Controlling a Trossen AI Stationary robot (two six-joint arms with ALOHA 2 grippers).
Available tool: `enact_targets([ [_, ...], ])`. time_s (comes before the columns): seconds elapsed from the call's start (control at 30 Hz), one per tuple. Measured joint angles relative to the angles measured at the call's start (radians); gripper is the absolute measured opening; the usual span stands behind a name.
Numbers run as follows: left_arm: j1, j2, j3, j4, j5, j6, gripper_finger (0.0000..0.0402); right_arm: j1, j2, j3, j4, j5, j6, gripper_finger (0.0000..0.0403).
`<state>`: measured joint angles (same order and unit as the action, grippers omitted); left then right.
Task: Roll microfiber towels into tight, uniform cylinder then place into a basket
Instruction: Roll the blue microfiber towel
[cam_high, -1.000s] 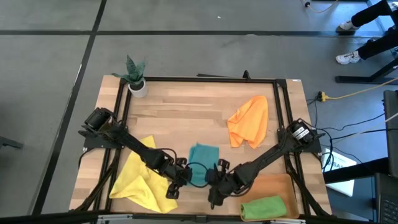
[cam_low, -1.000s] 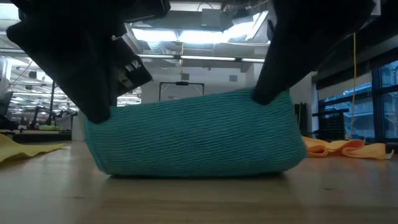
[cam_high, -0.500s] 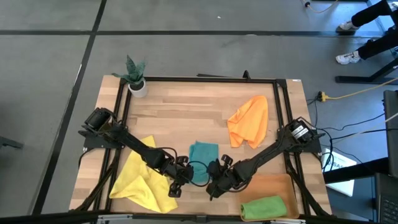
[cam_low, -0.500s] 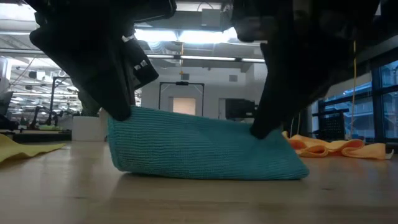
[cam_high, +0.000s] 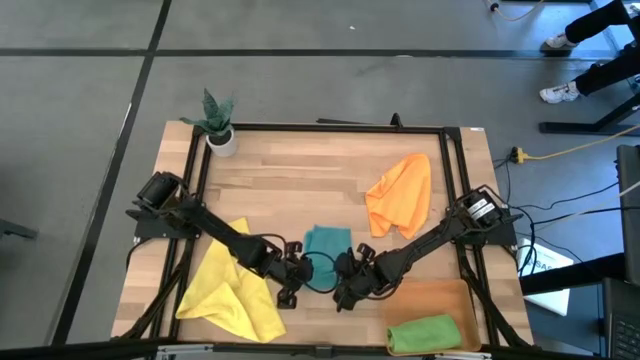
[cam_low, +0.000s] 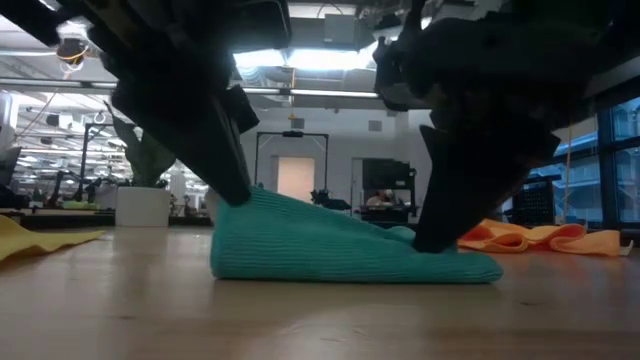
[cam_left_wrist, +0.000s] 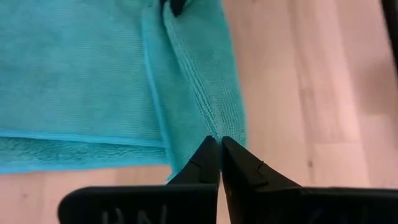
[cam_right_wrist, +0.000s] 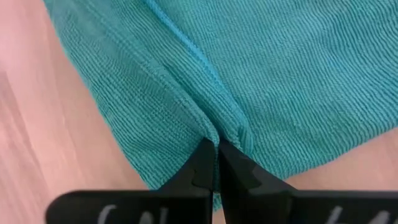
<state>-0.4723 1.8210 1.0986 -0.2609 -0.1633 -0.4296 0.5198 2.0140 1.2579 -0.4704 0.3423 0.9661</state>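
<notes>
The teal towel (cam_high: 327, 245) lies folded on the table's near middle; it also shows in the low view (cam_low: 340, 248). My left gripper (cam_high: 293, 272) is shut on its near left part, my right gripper (cam_high: 345, 275) is shut on its near right part. The yellow towel (cam_high: 225, 285) lies crumpled at the near left. The orange towel (cam_high: 400, 195) lies crumpled at the far right. The green towel (cam_high: 425, 333) lies rolled in the orange-brown basket (cam_high: 440, 298) at the near right. My left gripper pinches a raised ridge of the teal towel (cam_left_wrist: 208, 124) between its two fingertips, near the towel's left side edge, slanting down from the near left. That end stands lifted in a peak (cam_low: 255, 200) while the rest lies on the table. One layer or several, I cannot tell. My right gripper pinches a pucker of the teal towel (cam_right_wrist: 214, 127) between its two fingertips, close to the towel's near right edge, slanting down from the near right. That end (cam_low: 440, 255) sits low, at the table top.
A small white plant pot (cam_high: 221, 138) stands at the far left corner. A black frame (cam_high: 320, 127) runs round the table. Bare wood lies between the teal towel and the far edge. People's legs (cam_high: 590, 50) show on the floor beyond the far right.
Both grippers have gone toward the table's far edge and the right one also down, both keeping hold of the teal towel. The towel's held near part, which stood up tall, has been carried over the rest and laid low; the right end has sunk to the table, the left end stays a little raised.
</notes>
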Motion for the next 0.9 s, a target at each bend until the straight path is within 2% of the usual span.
enact_targets([
  [0.2,0.036,0.000,0.000,-0.001,-0.086,0.047,0.0000,0.000,0.000,0.000,-0.004,-0.011,-0.001,0.0012],
  [0.33,0.065,0.013,0.000,0.006,-0.101,0.048,0.0000,0.000,0.000,0.000,-0.002,-0.013,-0.001,0.0012],
  [0.57,0.083,0.073,0.000,0.002,-0.051,0.047,0.0000,0.000,0.000,-0.001,0.001,-0.016,-0.001,0.0012],
  [0.9,0.081,0.073,0.001,-0.019,-0.012,0.040,0.0000,0.001,0.002,-0.001,0.005,-0.019,-0.034,0.0013],
])
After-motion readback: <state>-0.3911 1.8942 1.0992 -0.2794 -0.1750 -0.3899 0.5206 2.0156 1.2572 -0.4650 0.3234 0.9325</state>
